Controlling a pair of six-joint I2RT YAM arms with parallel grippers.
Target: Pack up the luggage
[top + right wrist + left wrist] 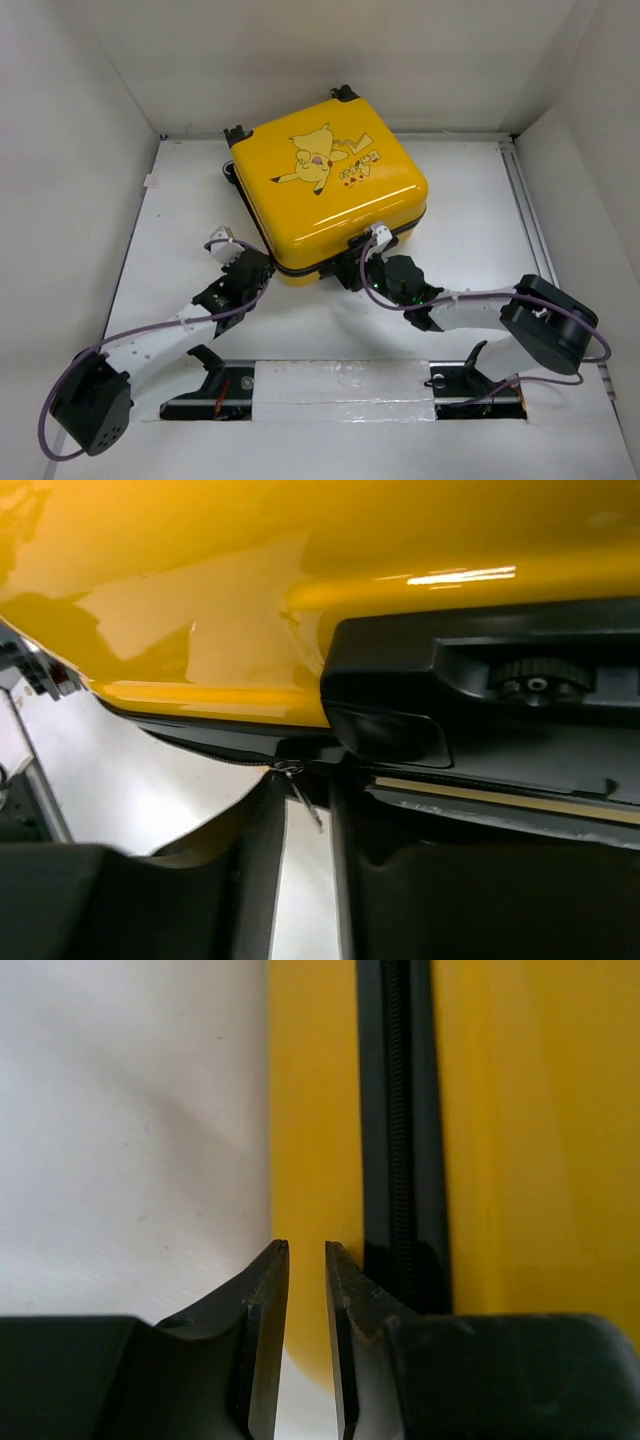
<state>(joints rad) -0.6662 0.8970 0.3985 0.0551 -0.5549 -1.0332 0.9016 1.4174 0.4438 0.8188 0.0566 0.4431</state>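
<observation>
The luggage, a yellow hard-shell suitcase with a Pikachu print, lies flat and closed on the white table. My left gripper is at its front left corner. In the left wrist view its jaws stand a narrow gap apart with nothing between them, facing the yellow shell and the black zipper band. My right gripper is at the front edge. In the right wrist view its jaws are slightly apart, and the metal zipper pull hangs between the tips.
Black caster wheels stick out at the suitcase's far corners. A black lock housing with a dial sits on the front edge, right of the pull. White walls enclose the table on three sides. The arm bases stand at the near edge.
</observation>
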